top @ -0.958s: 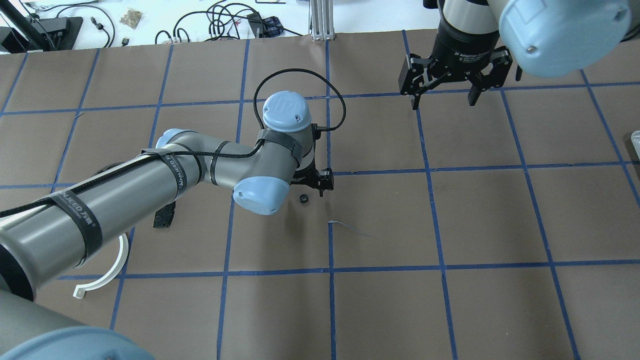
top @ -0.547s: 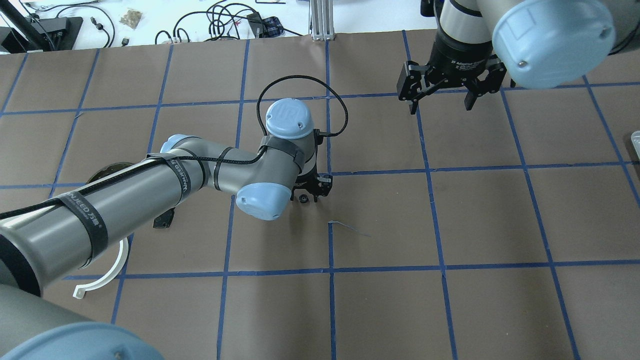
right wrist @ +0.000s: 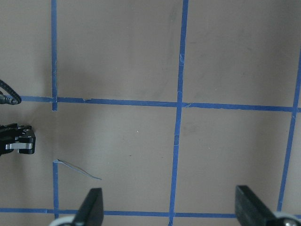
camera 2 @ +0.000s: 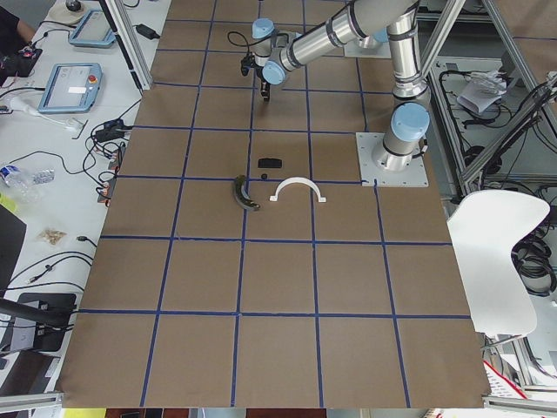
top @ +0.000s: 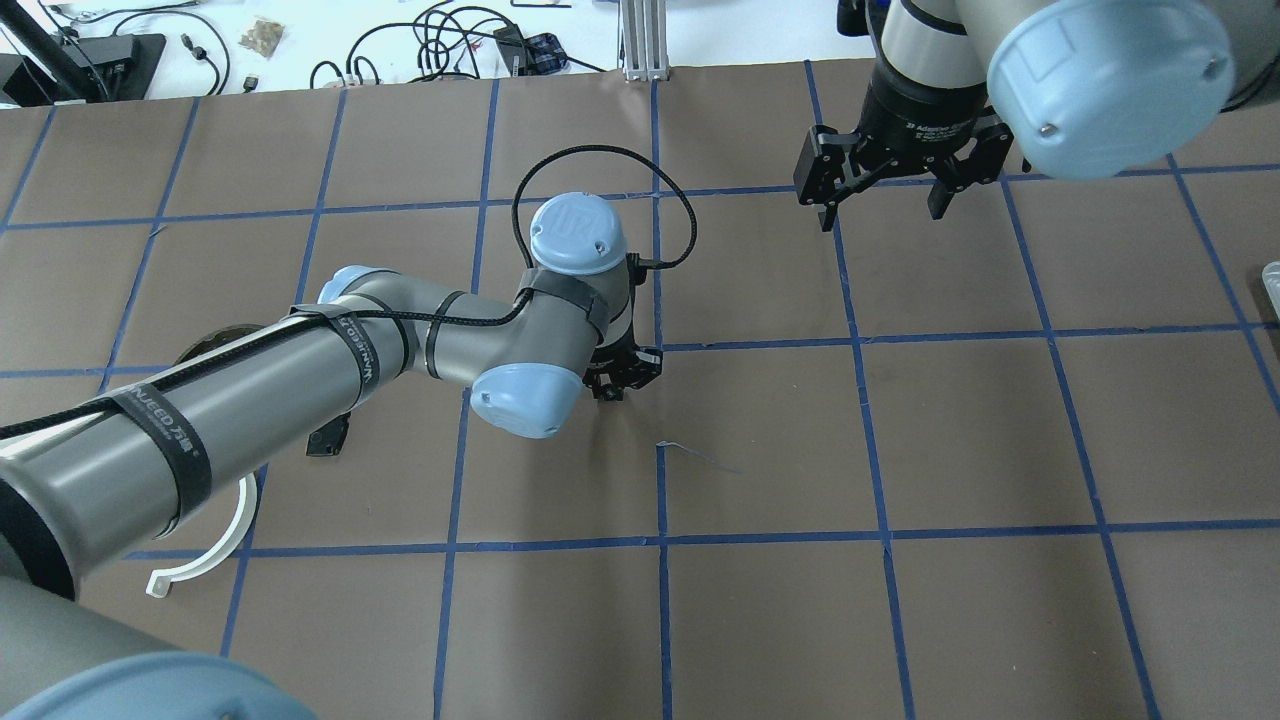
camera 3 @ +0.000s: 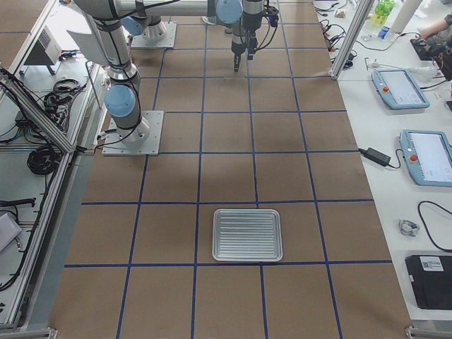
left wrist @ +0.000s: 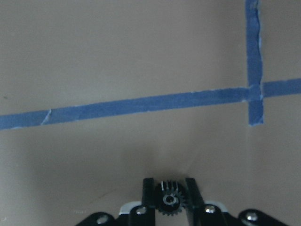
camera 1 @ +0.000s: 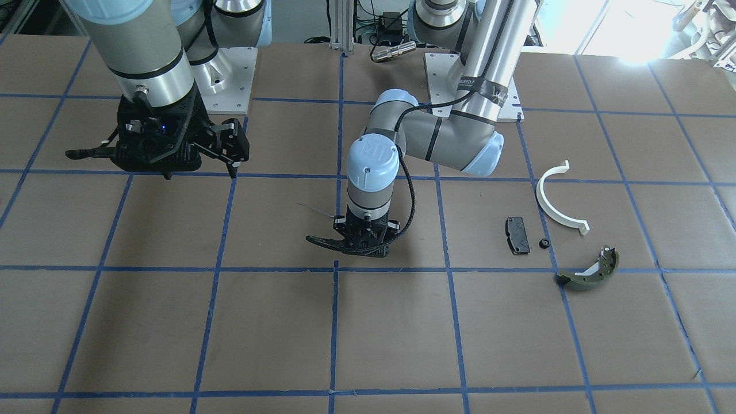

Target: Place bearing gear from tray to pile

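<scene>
At mid-table, left gripper (top: 615,385) has come down on the gear (left wrist: 169,201), fingers (left wrist: 148,190) now clamped on it; a second ago it lay loose beside them. Right gripper (top: 882,215) idle, spread wide. Grasp looks done; pile (camera 1: 517,234) well off.

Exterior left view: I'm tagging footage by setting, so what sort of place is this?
Probably a robotics lab: a robot arm mounted on a tape-gridded table, with a teach pendant on the side bench.

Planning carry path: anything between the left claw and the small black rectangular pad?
Front-facing view: only bare brown paper crossed by one blue tape line lies between left claw, gripping a black gear, and small black rectangular pad.
</scene>
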### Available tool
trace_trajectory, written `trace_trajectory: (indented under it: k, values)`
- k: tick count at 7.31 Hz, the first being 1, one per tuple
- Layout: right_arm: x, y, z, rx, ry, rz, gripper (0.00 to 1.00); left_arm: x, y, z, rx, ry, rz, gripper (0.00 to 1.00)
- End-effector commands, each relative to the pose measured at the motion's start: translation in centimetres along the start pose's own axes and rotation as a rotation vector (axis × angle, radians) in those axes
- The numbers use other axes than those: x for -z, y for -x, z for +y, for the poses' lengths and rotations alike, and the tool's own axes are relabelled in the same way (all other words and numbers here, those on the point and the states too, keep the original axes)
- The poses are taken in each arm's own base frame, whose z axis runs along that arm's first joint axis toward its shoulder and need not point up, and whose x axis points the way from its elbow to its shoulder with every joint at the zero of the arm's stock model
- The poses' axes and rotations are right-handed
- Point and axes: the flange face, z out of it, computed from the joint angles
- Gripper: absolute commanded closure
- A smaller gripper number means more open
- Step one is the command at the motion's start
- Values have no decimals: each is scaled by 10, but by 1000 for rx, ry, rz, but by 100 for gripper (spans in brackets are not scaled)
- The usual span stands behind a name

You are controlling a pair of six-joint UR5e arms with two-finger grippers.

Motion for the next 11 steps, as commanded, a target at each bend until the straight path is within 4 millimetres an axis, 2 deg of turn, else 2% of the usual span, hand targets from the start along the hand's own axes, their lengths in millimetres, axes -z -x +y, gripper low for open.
trace_trajectory:
  k: [1,3,4,5,6,7,8,10,11]
  values:
    - [2,0,-1,8,-5,2,0,29,38,-20,-29,-32,5,96]
    - [3,0,-1,8,-7,4,0,54,131,-34,-63,-1,6,96]
    - [3,0,-1,8,-7,4,0,67,167,-36,-60,-8,5,96]
    - [4,0,-1,8,-10,4,0,70,206,-35,-73,6,8,96]
    - [3,0,-1,7,-7,4,0,62,256,-26,-91,28,17,96]
    - [3,0,-1,7,-7,4,0,63,288,-16,-132,28,22,96]
    - [2,0,-1,4,-5,2,0,58,309,-10,-136,37,28,95]
    - [1,0,0,1,-2,1,0,34,378,9,-137,72,59,95]
    - [-1,0,0,1,1,1,0,18,379,34,-125,112,79,95]
